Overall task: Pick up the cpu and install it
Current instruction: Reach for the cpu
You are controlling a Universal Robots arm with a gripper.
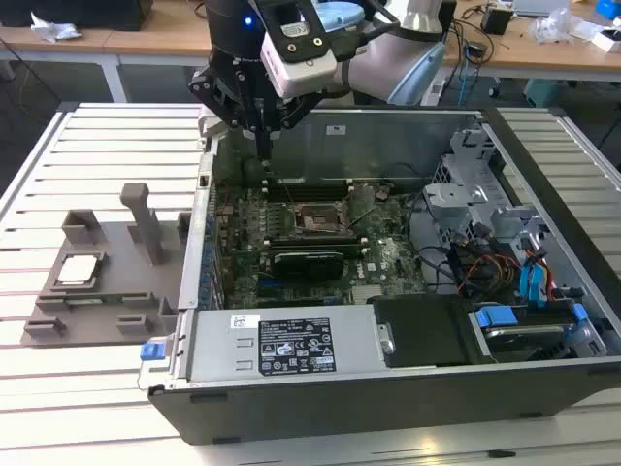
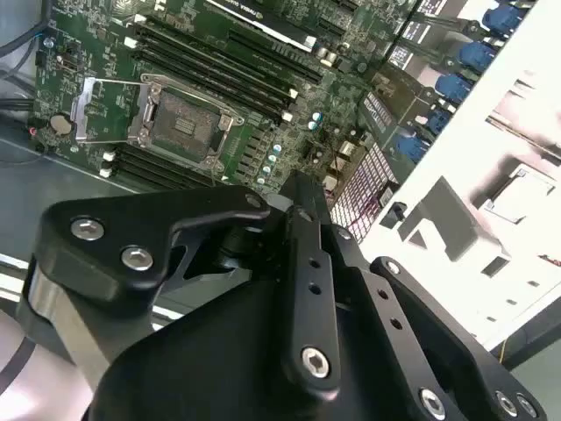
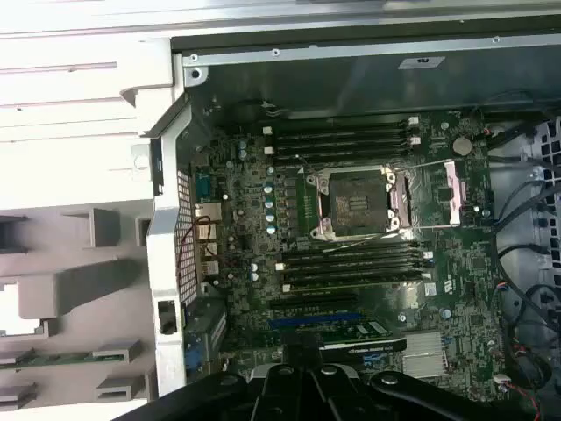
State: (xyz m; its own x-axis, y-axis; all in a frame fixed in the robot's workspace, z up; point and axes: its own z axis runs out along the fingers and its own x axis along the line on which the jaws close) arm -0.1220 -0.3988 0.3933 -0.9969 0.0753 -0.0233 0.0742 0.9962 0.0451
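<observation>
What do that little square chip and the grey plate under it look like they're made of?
The cpu looks metal-topped: silvery, with a slight sheen and a pale rim. The plate seems to be matte grey plastic: dull, uniform, with blocky moulded shapes.

Small silvery square cpu (image 1: 78,270), flat on grey fixture plate (image 1: 126,293)

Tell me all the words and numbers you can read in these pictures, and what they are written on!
None can be read for sure.
Big label on the grey metal box: print too small to read.
Small sticker on the case's back wall: too blurred to read.
White print on the black card: too blurred to read.
cpu: no print can be made out on its top.
</observation>
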